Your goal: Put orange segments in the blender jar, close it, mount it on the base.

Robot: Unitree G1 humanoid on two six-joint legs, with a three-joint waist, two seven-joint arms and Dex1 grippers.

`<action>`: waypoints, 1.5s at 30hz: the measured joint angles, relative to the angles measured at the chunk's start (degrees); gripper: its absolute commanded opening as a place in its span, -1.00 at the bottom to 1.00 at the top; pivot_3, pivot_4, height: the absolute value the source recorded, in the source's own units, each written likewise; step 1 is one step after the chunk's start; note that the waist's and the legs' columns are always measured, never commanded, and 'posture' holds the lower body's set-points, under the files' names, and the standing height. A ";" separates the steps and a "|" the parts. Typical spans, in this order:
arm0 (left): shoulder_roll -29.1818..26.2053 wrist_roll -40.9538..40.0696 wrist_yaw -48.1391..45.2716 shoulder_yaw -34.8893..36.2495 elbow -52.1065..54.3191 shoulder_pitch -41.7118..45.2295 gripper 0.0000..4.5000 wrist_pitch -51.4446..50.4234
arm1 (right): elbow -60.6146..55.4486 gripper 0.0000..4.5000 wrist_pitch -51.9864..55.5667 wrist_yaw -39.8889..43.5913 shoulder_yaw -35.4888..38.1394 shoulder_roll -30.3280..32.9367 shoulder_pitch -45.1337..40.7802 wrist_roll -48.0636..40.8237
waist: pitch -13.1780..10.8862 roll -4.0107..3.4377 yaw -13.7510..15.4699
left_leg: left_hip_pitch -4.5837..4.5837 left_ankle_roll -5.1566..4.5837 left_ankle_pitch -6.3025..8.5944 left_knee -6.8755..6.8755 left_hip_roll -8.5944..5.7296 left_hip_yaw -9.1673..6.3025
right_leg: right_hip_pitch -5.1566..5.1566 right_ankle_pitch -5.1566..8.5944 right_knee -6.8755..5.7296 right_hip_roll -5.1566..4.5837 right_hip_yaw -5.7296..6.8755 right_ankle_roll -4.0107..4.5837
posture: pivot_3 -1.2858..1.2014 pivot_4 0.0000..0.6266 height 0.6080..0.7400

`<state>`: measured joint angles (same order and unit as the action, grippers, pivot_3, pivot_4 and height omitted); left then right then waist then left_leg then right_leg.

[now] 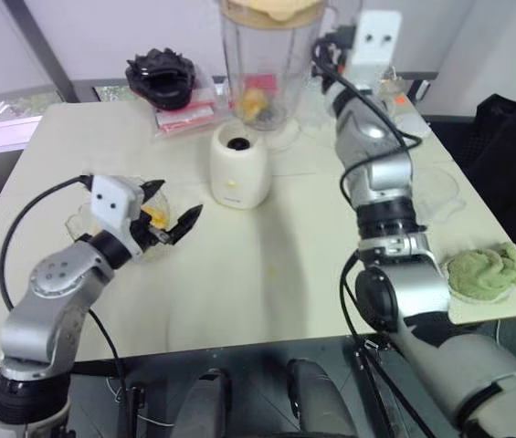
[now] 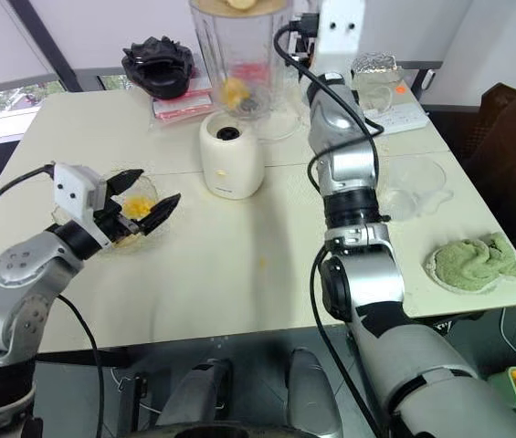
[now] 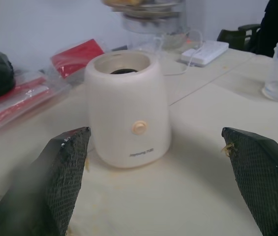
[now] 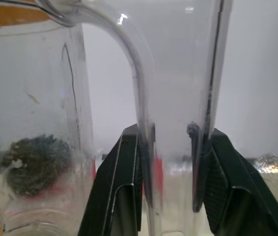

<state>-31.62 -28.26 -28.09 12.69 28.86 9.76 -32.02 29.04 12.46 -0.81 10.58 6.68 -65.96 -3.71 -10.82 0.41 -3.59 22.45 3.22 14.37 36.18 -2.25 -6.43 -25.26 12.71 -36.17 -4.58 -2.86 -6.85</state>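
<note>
The clear blender jar [image 1: 262,73] is held up in the air over the back of the table, just behind the white blender base [image 1: 239,166]. Orange pieces [image 1: 253,102] lie in the jar's bottom, and a pale orange lid [image 1: 271,9] covers its top. My right gripper [image 4: 170,167] is shut on the jar's clear handle [image 4: 139,73]. The jar is clear of the table. My left gripper [image 1: 177,205] is open, low over a clear bowl [image 1: 84,214] of orange segments [image 2: 134,205], left of the base [image 3: 128,108].
A black ribbed part [image 1: 162,78] and red packets [image 1: 184,117] lie at the back left. A green cloth [image 1: 490,272] sits at the right edge, with a clear dish [image 2: 413,182], a measuring cup [image 2: 376,73] and a white power strip [image 2: 404,117] behind it.
</note>
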 measured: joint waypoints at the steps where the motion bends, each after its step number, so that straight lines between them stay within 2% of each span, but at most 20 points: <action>1: -0.35 -0.57 -1.18 -0.40 -1.33 1.76 0.99 0.03 | -11.44 -0.39 6.78 0.58 -0.38 1.99 5.87 -0.30 | 0.01 0.02 0.17 | 0.03 0.00 0.00 0.00 0.03 -0.13 | 0.01 0.00 -0.02 0.03 0.10 0.01 | 0.03 -0.52 1.00; 4: -2.45 -0.64 -2.53 0.78 -4.66 4.45 0.99 0.13 | -29.81 -0.39 18.07 2.60 -1.15 4.18 16.39 -2.29 | 0.00 -0.02 0.55 | 0.02 0.00 0.00 -0.09 0.04 -0.14 | -0.04 0.00 -0.02 0.03 0.10 0.01 | 0.03 -0.52 1.00; 9: -3.61 -0.58 -4.79 1.19 -8.00 6.26 0.99 0.84 | -48.75 -0.39 29.80 4.69 -1.76 5.69 28.56 -5.25 | 0.00 -0.02 0.10 | -0.03 0.00 0.00 -0.03 0.04 0.01 | -0.03 0.00 -0.03 0.02 0.03 0.00 | 0.03 -0.52 1.00; 12: -3.97 -0.47 -5.92 1.01 -9.29 6.85 0.99 1.19 | -55.87 -0.39 30.50 4.66 -2.30 4.58 36.33 -6.02 | 0.02 0.00 0.19 | -0.04 0.00 0.00 -0.02 0.05 -0.02 | 0.01 0.00 -0.04 0.03 0.04 0.00 | 0.03 -0.52 1.00; 15: -4.23 -0.40 -6.79 0.82 -10.49 7.53 0.99 1.32 | -57.16 -0.39 28.21 4.17 -3.13 2.71 41.10 -5.89 | 0.01 0.01 0.12 | -0.05 0.00 -0.01 0.06 0.04 0.05 | 0.03 -0.01 -0.03 0.02 0.00 0.01 | 0.03 -0.52 1.00; 19: -4.43 -0.31 -7.12 -0.12 -10.79 9.02 0.99 1.30 | -54.07 -0.39 17.09 3.39 -5.04 0.23 43.37 -3.54 | 0.03 0.05 0.16 | -0.15 0.05 -0.04 0.05 0.04 0.03 | 0.13 -0.01 -0.03 0.04 0.01 0.01 | 0.03 -0.52 1.00; 23: -5.42 -0.37 -7.61 -0.27 -10.70 9.69 0.99 0.88 | -38.22 -0.39 -0.69 3.22 -8.56 -1.74 46.31 0.83 | 0.04 0.07 -0.24 | -0.28 0.05 -0.04 0.03 0.04 0.04 | 0.28 -0.01 0.02 0.04 0.00 0.01 | 0.03 -0.52 1.00; 26: -5.46 -0.46 -7.43 -0.26 -10.17 9.71 0.99 -0.04 | -25.91 -0.39 -8.21 2.75 -8.63 -1.68 46.39 2.88 | 0.02 0.07 -0.20 | -0.26 0.06 -0.04 0.02 0.04 0.03 | 0.29 -0.01 0.03 0.04 0.00 0.01 | 0.03 -0.52 1.00; 31: -5.56 -0.57 -6.60 -0.14 -7.82 8.53 0.99 -0.96 | -13.38 -0.39 -19.14 2.67 -7.64 -1.39 43.46 3.07 | 0.02 0.07 -0.43 | -0.31 0.06 -0.04 0.01 0.04 0.03 | 0.29 -0.02 0.02 0.03 -0.01 0.02 | 0.03 -0.52 1.00; 37: -5.49 -0.62 -5.64 -0.08 -6.04 7.64 0.99 -1.33 | -4.81 -0.39 -25.70 1.98 -6.41 -1.12 39.96 3.00 | 0.02 0.08 -0.21 | -0.70 0.06 -0.04 0.00 0.04 -0.01 | 0.73 -0.01 0.07 0.05 0.00 0.02 | 0.03 -0.52 1.00; 45: -4.64 -0.49 -5.40 -0.53 -6.00 7.50 0.99 -1.20 | -2.42 -0.39 -26.93 -0.71 -4.81 -1.08 37.69 2.95 | 0.01 0.08 -0.28 | -0.87 0.06 -0.04 -0.03 0.04 0.00 | 0.86 0.00 0.06 0.05 -0.01 0.02 | 0.03 -0.52 1.00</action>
<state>-36.26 -28.75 -33.49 12.16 22.86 17.26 -33.22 26.62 -14.47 -1.52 5.77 5.59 -28.27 -0.76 -10.80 0.49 -3.87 21.58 3.28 14.33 36.14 -2.21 -6.43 -24.40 12.71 -36.11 -4.53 -2.87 -6.83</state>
